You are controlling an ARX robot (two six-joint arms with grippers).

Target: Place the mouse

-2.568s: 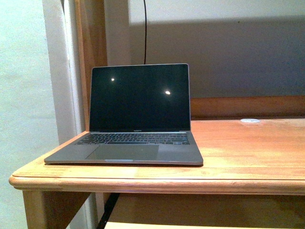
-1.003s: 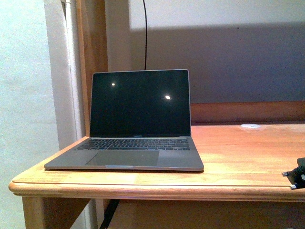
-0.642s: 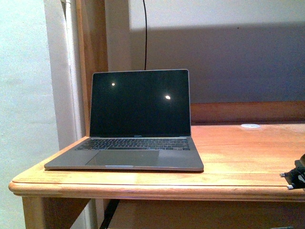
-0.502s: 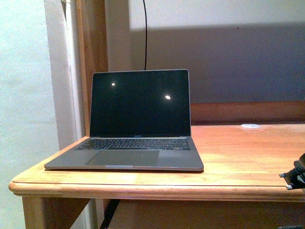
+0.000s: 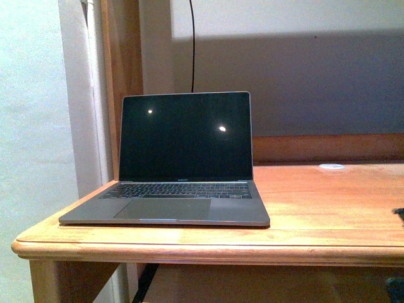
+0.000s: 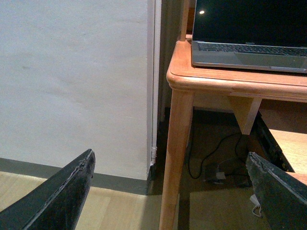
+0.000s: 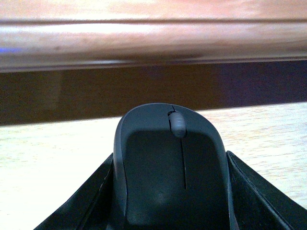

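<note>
One change is standing out: half a second ago our right pincer point(image 7: 168, 160) was showing as a dark shape at the right end of the tabletop's point(image 5: 328, 202) front edge. Now only a dark sliver point(image 5: 399, 211) is remaining at the right border of the front view. We are reading this as the right arm pulling back or sinking away from the edge, though we cannot tell which.

Its fingers are pressing both flanks of the mouse point(image 7: 171, 167), so we are calling it clamped on the mouse. The right wrist camera is looking past the mouse's scroll wheel at the rounded wooden front edge, a dark gap and a pale surface. By our judgement the mouse is hanging in front of the tabletop, not above it and not touching it.

Our left pincer point(image 6: 169, 154) is hanging with fingers wide apart and nothing between them, off the table's left corner.

For the task this is meaning no progress. The mouse is not yet set down, and the bare wood right of the laptop point(image 5: 183, 158), nearer than the white disc point(image 5: 331, 166), is waiting. We are expecting the arm to need to rise and reach forward.
</note>
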